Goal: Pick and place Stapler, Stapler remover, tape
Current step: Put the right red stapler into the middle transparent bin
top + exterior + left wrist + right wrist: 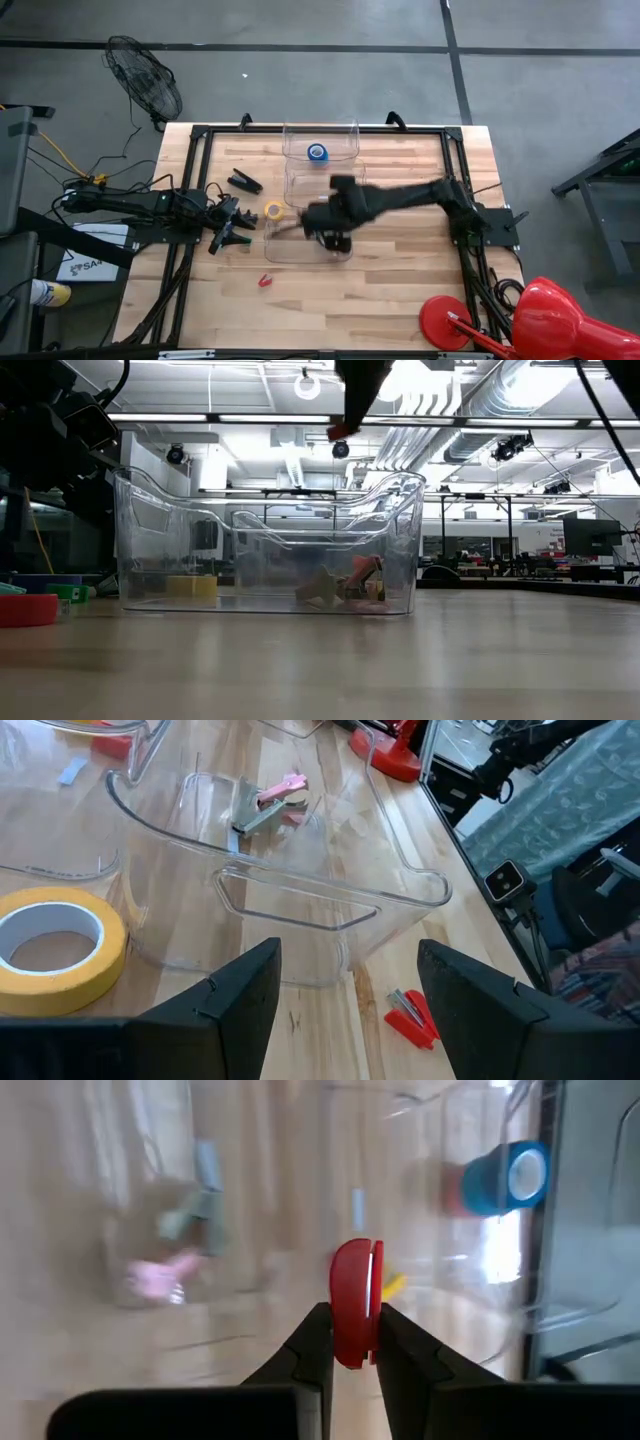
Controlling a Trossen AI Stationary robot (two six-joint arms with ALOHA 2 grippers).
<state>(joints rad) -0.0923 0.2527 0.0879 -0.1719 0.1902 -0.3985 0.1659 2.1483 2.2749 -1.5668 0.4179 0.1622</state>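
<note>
Right wrist view shows it best: a small red stapler remover (pixel 355 1315), flat and rounded like a plastic shell, is pinched edge-on between the fingers of my right gripper (pixel 356 1342), which are closed firmly on it. In the high view my right gripper (pixel 335 238) hangs over the nearest clear bin (pixel 272 250), at about the table's centre. That bin is thin, glossy, see-through plastic with curved handle cut-outs at its rim. Through its wall I see a pink-and-grey stapler (pixel 268 805) already lying on the floor of it.

To finish this step well, I judge I should come down inside the walls, clear of the rim, part my fingers low so the light plastic piece does not bounce, and aim for the floor of the middle bin.

Tape lies around: a yellow tape roll (pixel 273 211), a papery ring with a white core, rests on the wood just outside the bin at 10 o'clock from my right gripper. A blue tape roll (pixel 317 152) sits in the farthest bin at 12 o'clock. Another small red piece (pixel 265 281) lies on the planked wooden table (pixel 400 290) at 8 o'clock.

My left gripper (pixel 228 225) waits at 9 o'clock, fingers (pixel 235 995) partly open and holding nothing.
</note>
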